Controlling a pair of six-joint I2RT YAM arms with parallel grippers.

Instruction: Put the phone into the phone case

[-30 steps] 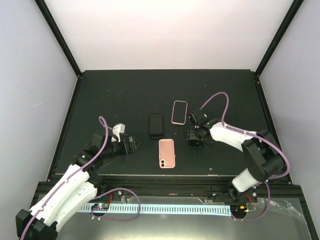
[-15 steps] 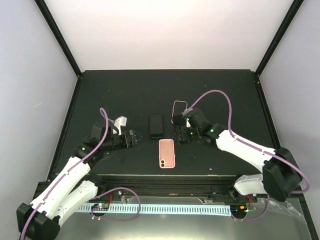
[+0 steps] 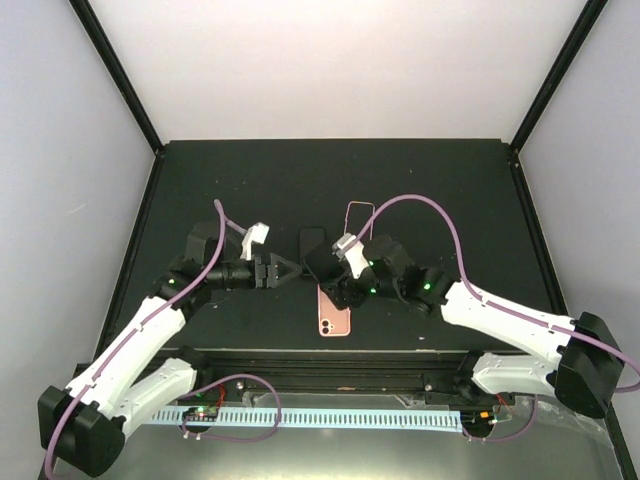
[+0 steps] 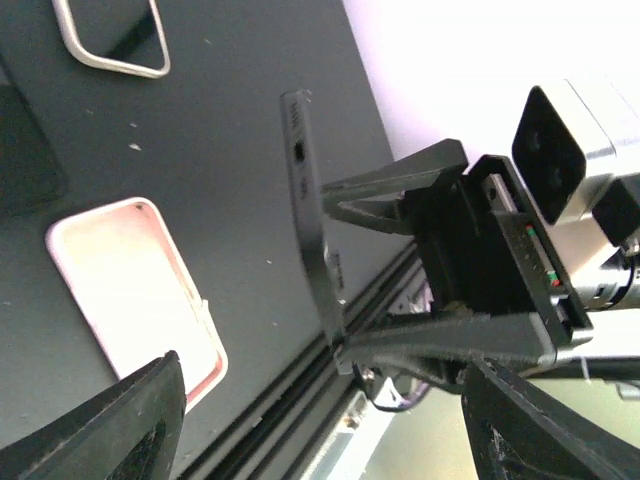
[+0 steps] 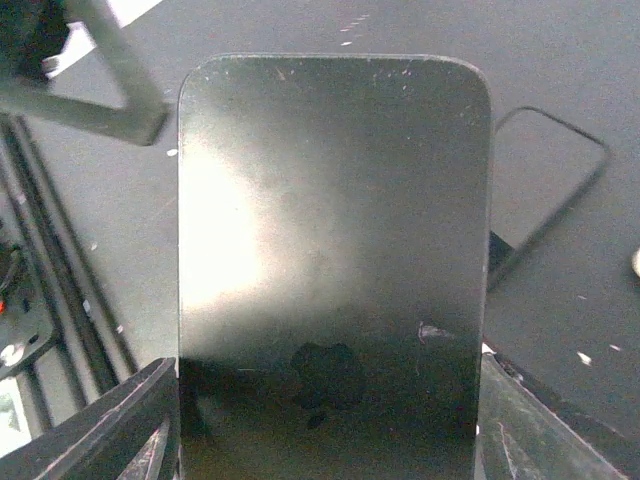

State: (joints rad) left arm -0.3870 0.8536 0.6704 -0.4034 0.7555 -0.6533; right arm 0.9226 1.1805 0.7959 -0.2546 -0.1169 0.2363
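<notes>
Black phone [image 5: 330,230], glossy scuffed back

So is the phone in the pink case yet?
Out. The right tool holds the black phone on edge; the pink case lies empty on the table.

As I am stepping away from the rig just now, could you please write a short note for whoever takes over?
Left claw: open and empty, beside the phone.
Right claw: shut on the black phone, which is tipped up on edge.
Pink case: lies open side up, empty, just in front of the phone. A second, light-rimmed case lies farther back.
Done: phone grasped.
Left: bring the phone over a case and seat it inside.
</notes>
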